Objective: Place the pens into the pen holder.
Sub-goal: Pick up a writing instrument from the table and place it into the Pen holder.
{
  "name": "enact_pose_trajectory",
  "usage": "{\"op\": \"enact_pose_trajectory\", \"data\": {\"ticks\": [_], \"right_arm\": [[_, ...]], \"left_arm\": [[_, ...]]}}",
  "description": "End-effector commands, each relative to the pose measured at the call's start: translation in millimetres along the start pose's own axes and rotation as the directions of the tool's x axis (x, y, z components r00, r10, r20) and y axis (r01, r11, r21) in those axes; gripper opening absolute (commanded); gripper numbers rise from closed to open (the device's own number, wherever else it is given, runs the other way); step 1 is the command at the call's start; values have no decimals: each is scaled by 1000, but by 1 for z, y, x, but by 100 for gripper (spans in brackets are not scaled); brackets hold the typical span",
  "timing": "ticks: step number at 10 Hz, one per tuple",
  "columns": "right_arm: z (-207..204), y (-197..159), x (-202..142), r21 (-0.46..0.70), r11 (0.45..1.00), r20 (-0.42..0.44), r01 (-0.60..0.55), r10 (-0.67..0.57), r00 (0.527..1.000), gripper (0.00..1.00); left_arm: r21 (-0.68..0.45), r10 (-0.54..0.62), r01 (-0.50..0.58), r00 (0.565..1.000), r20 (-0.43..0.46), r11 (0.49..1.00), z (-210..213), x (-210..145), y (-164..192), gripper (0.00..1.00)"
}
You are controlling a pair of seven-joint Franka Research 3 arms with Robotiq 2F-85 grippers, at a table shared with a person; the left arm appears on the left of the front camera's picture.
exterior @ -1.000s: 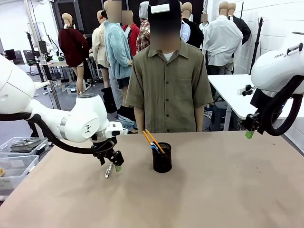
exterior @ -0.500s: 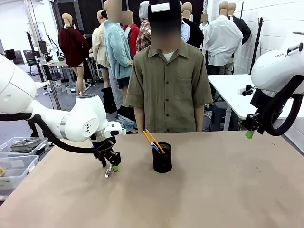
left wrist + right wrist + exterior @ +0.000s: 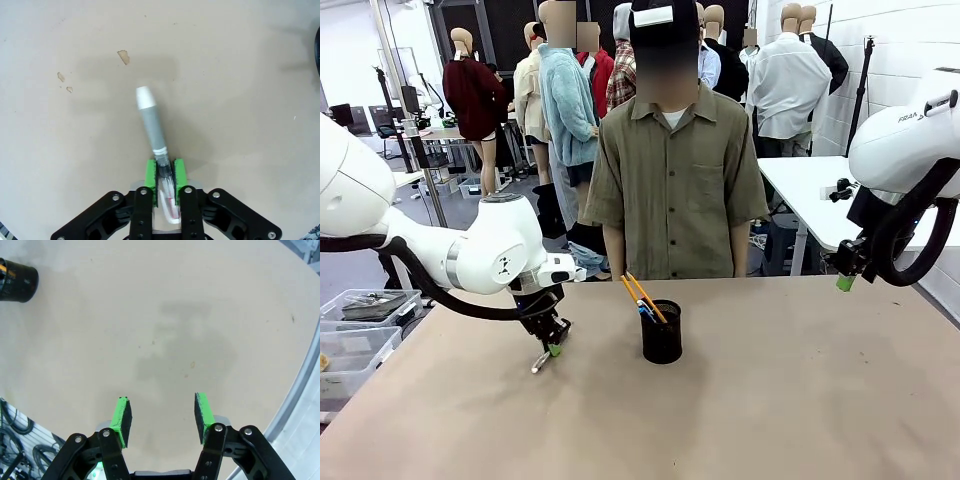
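My left gripper (image 3: 552,347) is shut on a silver-white click pen (image 3: 540,361), low over the table to the left of the pen holder. In the left wrist view the green pads (image 3: 151,180) clamp the pen (image 3: 151,122), whose white tip points away over the bare tabletop. The black mesh pen holder (image 3: 661,332) stands mid-table with two yellow-orange pencils (image 3: 642,294) and a blue pen (image 3: 644,311) in it. High at the right edge, my right gripper (image 3: 846,281) hangs with its jaws open (image 3: 162,416) and nothing between them. The holder (image 3: 17,280) sits far off in that view's top-left corner.
A person in an olive shirt (image 3: 674,180) stands at the far side of the table, right behind the holder. Clear plastic bins (image 3: 360,325) sit off the table's left side. A white table (image 3: 810,195) lies beyond the right arm.
My left gripper has shut on the silver-white pen. The pen now tilts down to the left from the fingers. The right arm has not moved.
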State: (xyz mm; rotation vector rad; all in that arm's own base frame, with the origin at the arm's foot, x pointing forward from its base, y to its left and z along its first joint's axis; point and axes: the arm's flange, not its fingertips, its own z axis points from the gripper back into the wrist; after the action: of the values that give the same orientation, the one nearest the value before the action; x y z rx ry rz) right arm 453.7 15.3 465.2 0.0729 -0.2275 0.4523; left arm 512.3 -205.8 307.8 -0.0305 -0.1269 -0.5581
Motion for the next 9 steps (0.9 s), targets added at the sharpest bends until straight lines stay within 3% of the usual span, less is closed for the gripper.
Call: {"op": "enact_pose_trajectory", "data": {"ticks": [1,4,6,9], "right_arm": [[-3,1,-3,-26,1000,6,-9,9,1000,64],[-3,1,-3,-26,1000,6,-9,9,1000,64],[-3,1,-3,-26,1000,6,-9,9,1000,64],[-3,1,-3,-26,1000,6,-9,9,1000,64]], "left_arm": [[-3,-34,34,999,-32,999,-6,-3,-7,0],[25,-128,128,991,-27,991,8,-23,-16,0],[-79,-219,232,965,142,969,36,-58,-6,0],[-88,-218,267,904,367,960,66,-98,5,0]]}}
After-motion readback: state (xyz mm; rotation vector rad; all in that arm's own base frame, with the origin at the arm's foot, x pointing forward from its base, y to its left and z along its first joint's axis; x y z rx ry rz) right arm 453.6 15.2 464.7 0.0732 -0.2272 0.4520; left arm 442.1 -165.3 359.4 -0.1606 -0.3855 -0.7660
